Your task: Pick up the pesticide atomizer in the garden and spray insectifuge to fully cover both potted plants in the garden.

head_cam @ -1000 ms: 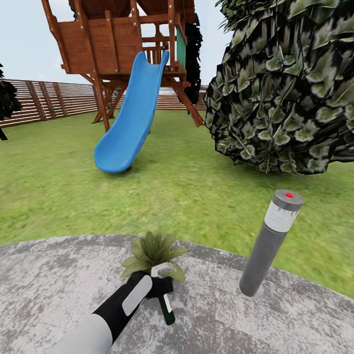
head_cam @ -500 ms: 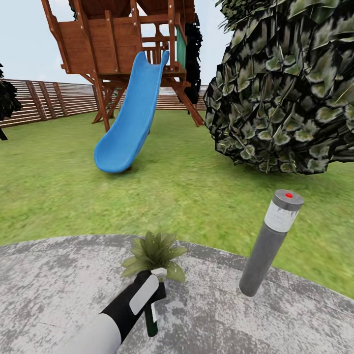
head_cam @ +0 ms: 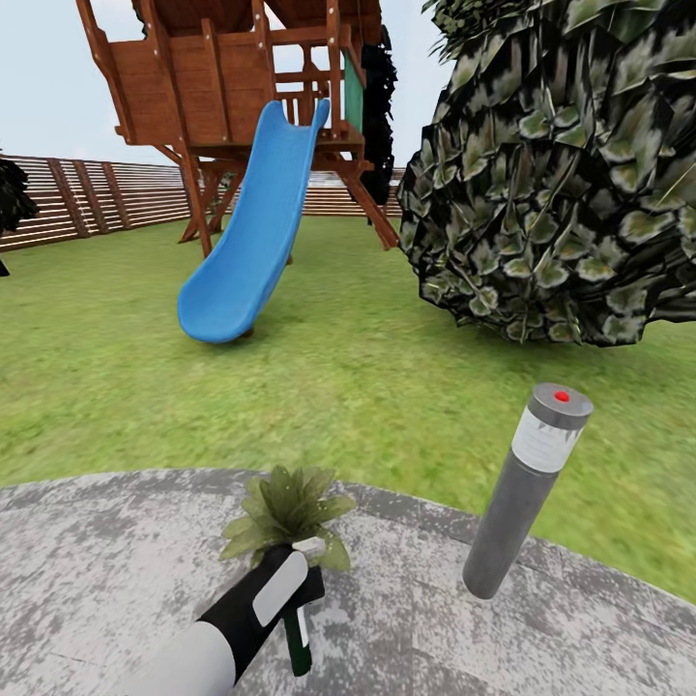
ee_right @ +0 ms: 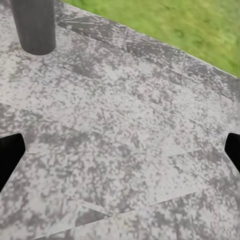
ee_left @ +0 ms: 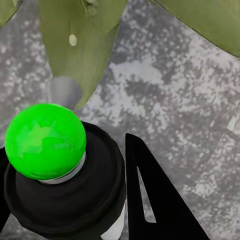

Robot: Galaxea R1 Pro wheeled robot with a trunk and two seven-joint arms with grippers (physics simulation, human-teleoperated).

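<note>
- The left hand [head_cam: 290,590] is clamped on the pesticide atomizer [head_cam: 299,633], bottle hanging down over the near patio [head_cam: 97,561].
- The potted plant [head_cam: 285,507] sits just beyond it, near the patio's curved edge.
- Bare paving separates it from the bollard lamp [head_cam: 527,488], right.
- The right hand [ee_right: 120,155] is spread wide over paving.

Dark pesticide atomizer [head_cam: 299,633] hangs tilted just beside the leafy potted plant [head_cam: 286,505]

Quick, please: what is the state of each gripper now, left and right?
Left gripper: closed, holding the pesticide atomizer beside a potted plant.
Right gripper: open, holding nothing.
</note>
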